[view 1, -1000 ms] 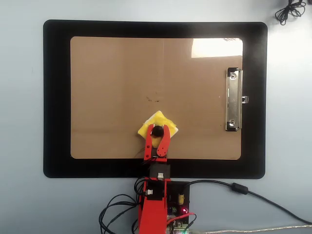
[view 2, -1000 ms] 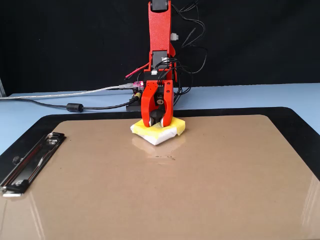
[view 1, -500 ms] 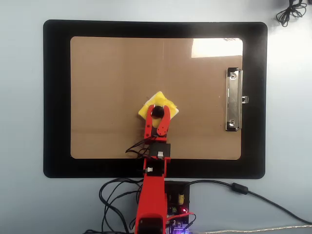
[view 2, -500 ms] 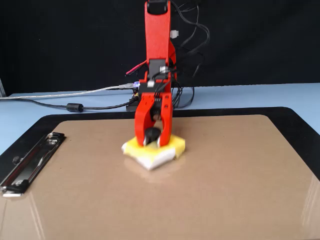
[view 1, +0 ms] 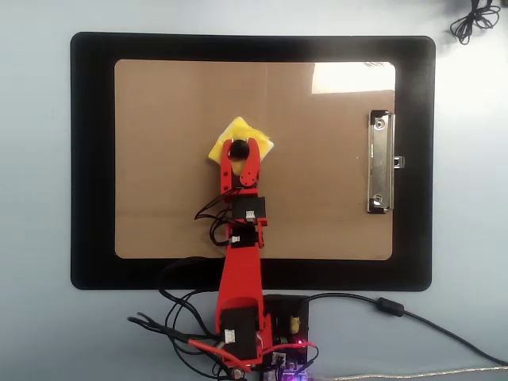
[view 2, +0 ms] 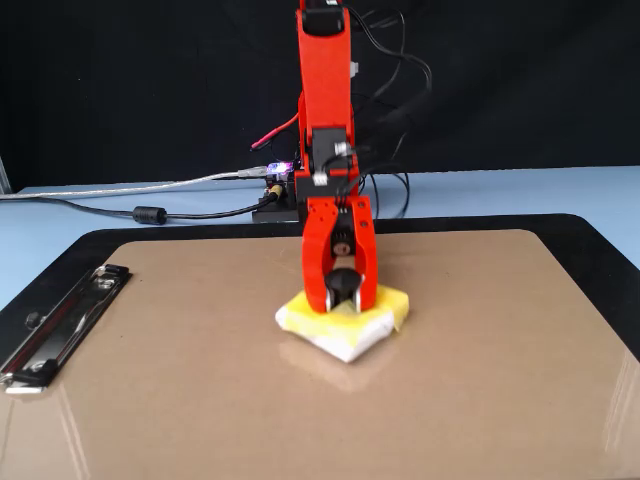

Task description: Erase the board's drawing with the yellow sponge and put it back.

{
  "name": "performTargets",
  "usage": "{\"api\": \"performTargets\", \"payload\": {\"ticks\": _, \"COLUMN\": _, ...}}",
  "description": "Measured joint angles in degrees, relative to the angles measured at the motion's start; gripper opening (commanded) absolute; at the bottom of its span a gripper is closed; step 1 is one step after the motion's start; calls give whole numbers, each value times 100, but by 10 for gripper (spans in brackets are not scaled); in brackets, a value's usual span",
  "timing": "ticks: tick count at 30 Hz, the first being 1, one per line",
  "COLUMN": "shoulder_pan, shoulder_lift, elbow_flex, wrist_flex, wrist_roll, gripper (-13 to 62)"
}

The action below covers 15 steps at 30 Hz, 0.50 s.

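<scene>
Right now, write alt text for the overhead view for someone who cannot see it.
A red robot gripper grips the black knob of the yellow sponge on the brown board, which lies on a black mat with its silver clip at right.

The gripper (view 2: 340, 292) hides the middle of the yellow sponge (view 2: 385, 312); the board (view 2: 150, 420) is crossed by the arm at the near edge.

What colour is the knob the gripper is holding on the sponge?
Black, on the yellow sponge; the knob shows best in the fixed view, between the gripper's red jaws.
</scene>
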Motion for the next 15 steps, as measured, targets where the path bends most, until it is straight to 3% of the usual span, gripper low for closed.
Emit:
{"api": "performTargets", "payload": {"ticks": 8, "shoulder_pan": 0, "shoulder_lift": 1661, "elbow_flex": 2347, "wrist_flex": -466, "wrist_roll": 9, "gripper": -81}}
{"api": "performTargets", "payload": {"ticks": 11, "shoulder_pan": 26, "shoulder_lift": 1538, "elbow_flex": 2145, "wrist_flex": -457, "wrist_roll": 9, "gripper": -81}}
{"api": "performTargets", "payload": {"ticks": 15, "shoulder_pan": 105, "shoulder_lift": 466, "elbow_flex": 756, "wrist_flex": -457, "wrist_roll": 35, "gripper": -81}}
